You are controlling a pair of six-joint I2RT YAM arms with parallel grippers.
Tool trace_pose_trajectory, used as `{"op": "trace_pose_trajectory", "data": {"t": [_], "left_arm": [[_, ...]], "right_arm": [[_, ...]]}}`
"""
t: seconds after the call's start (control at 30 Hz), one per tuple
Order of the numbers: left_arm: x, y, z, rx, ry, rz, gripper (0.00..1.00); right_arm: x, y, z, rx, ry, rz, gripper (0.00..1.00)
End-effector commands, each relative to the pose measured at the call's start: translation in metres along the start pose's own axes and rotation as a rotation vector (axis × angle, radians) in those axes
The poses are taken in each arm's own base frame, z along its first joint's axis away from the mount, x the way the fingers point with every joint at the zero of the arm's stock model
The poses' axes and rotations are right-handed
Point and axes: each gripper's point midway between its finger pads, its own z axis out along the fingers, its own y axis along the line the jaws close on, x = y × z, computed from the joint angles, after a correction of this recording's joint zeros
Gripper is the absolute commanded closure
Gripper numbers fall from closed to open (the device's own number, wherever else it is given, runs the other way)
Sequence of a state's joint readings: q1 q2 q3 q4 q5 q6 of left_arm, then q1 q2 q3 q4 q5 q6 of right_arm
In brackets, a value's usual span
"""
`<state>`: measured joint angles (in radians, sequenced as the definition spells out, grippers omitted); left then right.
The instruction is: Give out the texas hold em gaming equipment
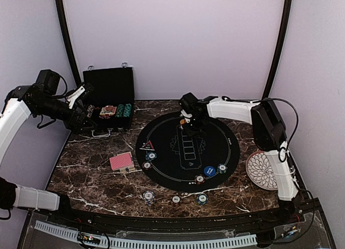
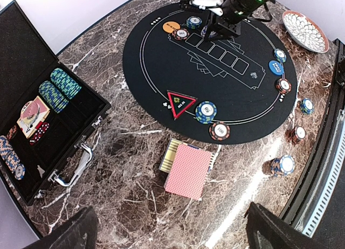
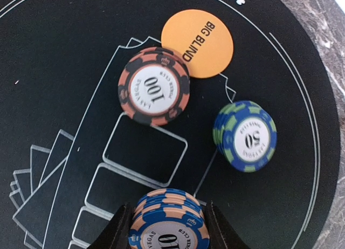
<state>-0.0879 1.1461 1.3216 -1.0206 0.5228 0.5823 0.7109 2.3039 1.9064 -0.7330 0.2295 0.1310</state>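
Observation:
My right gripper (image 3: 168,230) is shut on a short stack of blue-and-orange poker chips (image 3: 168,208), low over the far side of the round black mat (image 1: 186,152). Just ahead of it on the mat lie a red 100 chip stack (image 3: 154,90), a blue-green 50 stack (image 3: 245,136) and the orange big-blind button (image 3: 198,41). The red-backed card deck (image 2: 188,171) rests on the marble left of the mat, near the red-edged triangle marker (image 2: 180,102). My left gripper (image 2: 172,230) hangs open high above the deck, holding nothing.
The open black case (image 2: 32,114) at the back left holds teal chip rolls and cards. A white patterned plate (image 1: 261,171) sits at the right edge. A blue button (image 1: 209,171) and chip stacks ring the mat's near rim; more stacks (image 1: 148,196) stand on the marble.

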Motion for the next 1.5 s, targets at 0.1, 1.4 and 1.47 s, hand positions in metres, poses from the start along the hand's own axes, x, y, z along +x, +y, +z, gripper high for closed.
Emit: {"op": "trace_pose_trajectory", "data": {"t": [0.1, 1.4, 1.47], "left_arm": [[0.002, -0.003, 0.002, 0.016, 0.002, -0.002, 0.01], [0.0, 0.003, 0.007, 0.018, 0.015, 0.005, 0.01], [0.0, 0.003, 0.008, 0.018, 0.016, 0.006, 0.01]], "right_arm": [[-0.033, 0.0, 0.015, -0.001, -0.074, 0.075, 0.9], [-0.015, -0.1, 0.004, 0.026, -0.056, 0.271, 0.93], [-0.012, -0.1, 0.011, 0.023, -0.044, 0.268, 0.94]]}}
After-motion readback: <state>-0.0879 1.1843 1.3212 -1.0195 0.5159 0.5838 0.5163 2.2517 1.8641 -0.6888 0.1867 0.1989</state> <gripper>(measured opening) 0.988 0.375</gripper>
